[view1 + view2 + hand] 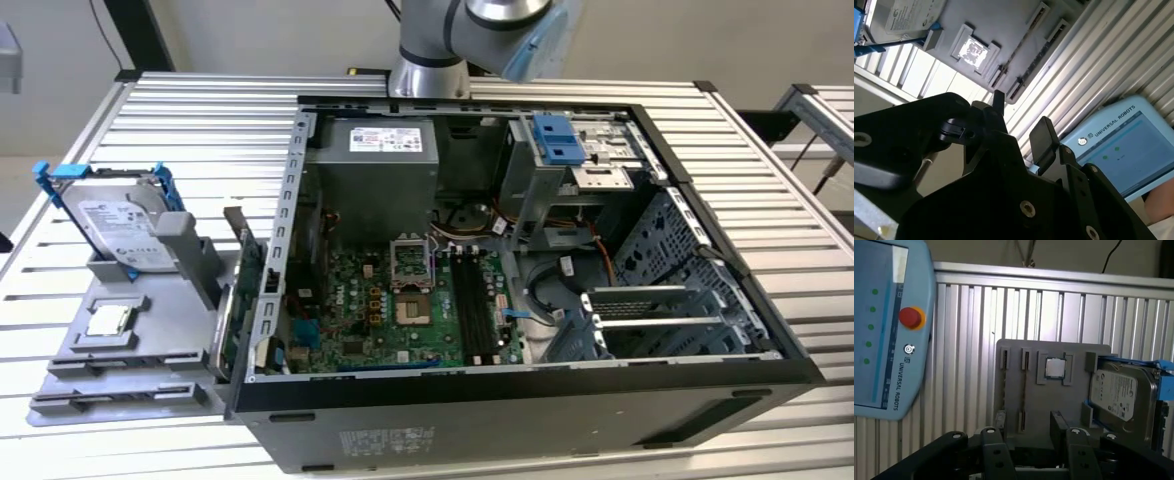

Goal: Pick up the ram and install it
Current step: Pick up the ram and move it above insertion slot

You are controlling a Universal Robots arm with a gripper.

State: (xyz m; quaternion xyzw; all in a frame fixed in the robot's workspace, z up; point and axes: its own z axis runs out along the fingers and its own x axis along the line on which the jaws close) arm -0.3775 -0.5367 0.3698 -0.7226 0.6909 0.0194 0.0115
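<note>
The pick-up is not yet done. The gripper (1020, 117) faces the tray (1046, 400) with its jaws spread and empty. The ram (246, 295) seems to stand on edge in the long, narrow holders on the tray. Grasping it calls for the jaws to be set across its thin board.

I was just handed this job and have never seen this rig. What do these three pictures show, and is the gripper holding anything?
The exterior view looks down on a slatted metal table with an open computer case; the robot arm rises beyond it. Beside the case, a grey tray carries a hard drive, a processor chip and, it seems, the ram, a thin dark stick on edge. Both wrist views ride on the arm and look past its gripper at that tray. The gripper is open and holds nothing. The pale blue panel is the arm's control tablet.
</note>
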